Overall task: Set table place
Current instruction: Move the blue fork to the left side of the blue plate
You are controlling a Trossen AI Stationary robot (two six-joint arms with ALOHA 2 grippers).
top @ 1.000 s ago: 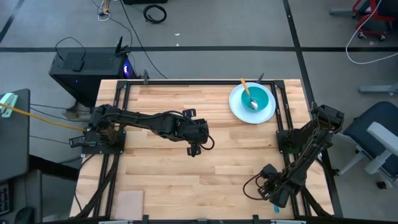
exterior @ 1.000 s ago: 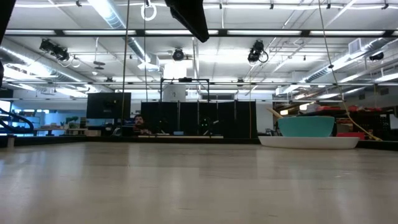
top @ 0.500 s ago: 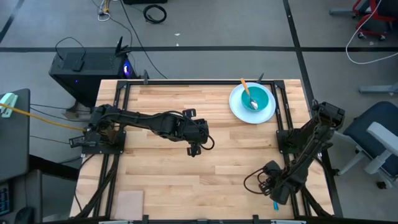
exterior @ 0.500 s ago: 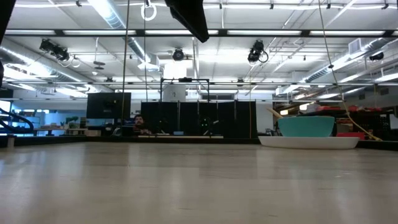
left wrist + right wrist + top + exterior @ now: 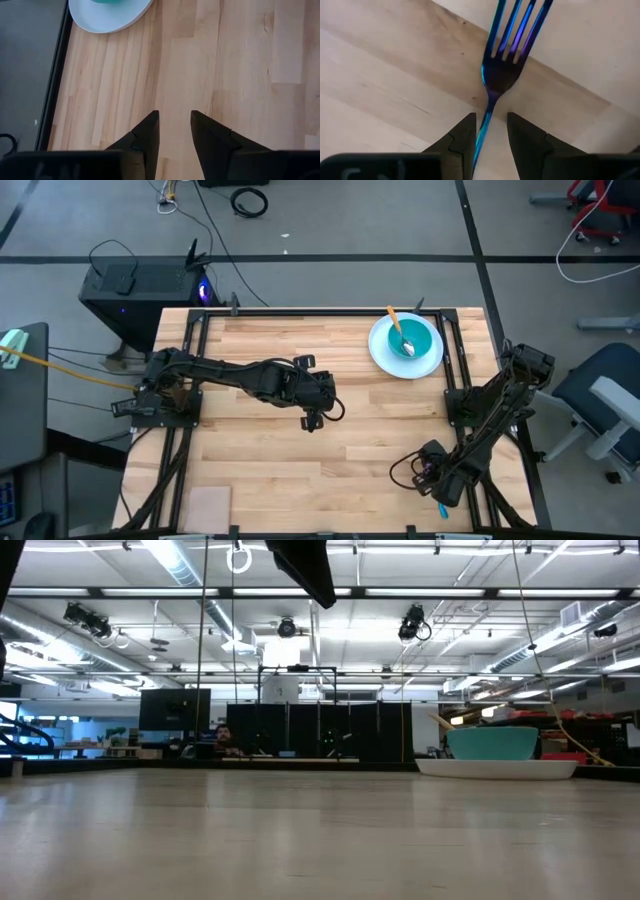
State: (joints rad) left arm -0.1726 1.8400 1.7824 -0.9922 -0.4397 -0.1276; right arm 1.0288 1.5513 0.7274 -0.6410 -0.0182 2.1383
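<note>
A white plate [image 5: 405, 347] sits at the table's far right with a teal bowl [image 5: 414, 338] on it. An orange-handled spoon [image 5: 397, 327] rests in the bowl, handle on the rim. Plate [image 5: 495, 769] and bowl [image 5: 492, 743] also show in the low view. My right gripper [image 5: 428, 477] is near the table's near right corner, part open around a blue-handled fork [image 5: 502, 75]. The fork's handle end [image 5: 442, 508] sticks out behind the gripper. My left gripper [image 5: 175, 125] is open and empty above bare wood at mid-table. My right gripper has the fork's thin neck [image 5: 485, 122] running back between its two fingers, close against one finger [image 5: 465, 137]. The fork lies along the fingers, tines ahead of the fingertips. The part farther back on the handle is hidden by the gripper itself.
A tan rectangular pad [image 5: 208, 505] lies at the near left corner. Black rails edge the table [image 5: 300, 311]. The plate's rim also shows in the left wrist view [image 5: 110, 12]. Bare wood lies between the two arms.
My right gripper has hardly moved, and the fork's blue handle end has stayed in place.
</note>
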